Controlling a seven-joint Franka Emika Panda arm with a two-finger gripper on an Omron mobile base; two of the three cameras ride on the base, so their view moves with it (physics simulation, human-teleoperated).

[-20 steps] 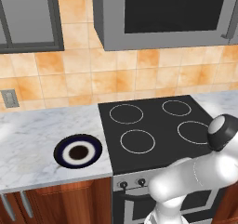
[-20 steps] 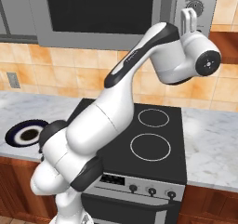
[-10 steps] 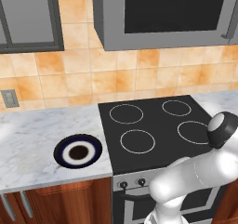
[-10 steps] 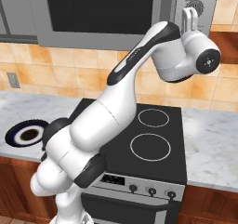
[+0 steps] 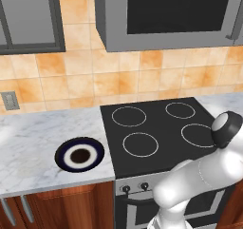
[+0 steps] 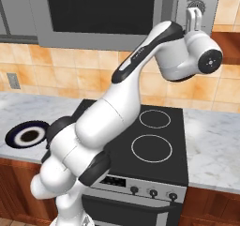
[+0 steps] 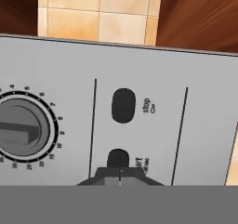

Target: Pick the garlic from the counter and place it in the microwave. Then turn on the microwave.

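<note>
One grey microwave (image 5: 166, 16), door shut.

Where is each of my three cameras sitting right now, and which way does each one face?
Left base view: behind the arm, left, looking down over stovetop, counter and plate; arm at lower right.
Right base view: behind, right; arm rises lower left, shut gripper at the microwave panel.
Hand view: facing the panel, close on dial, stop button and start button.
Both base views share stovetop, plate, microwave.
</note>
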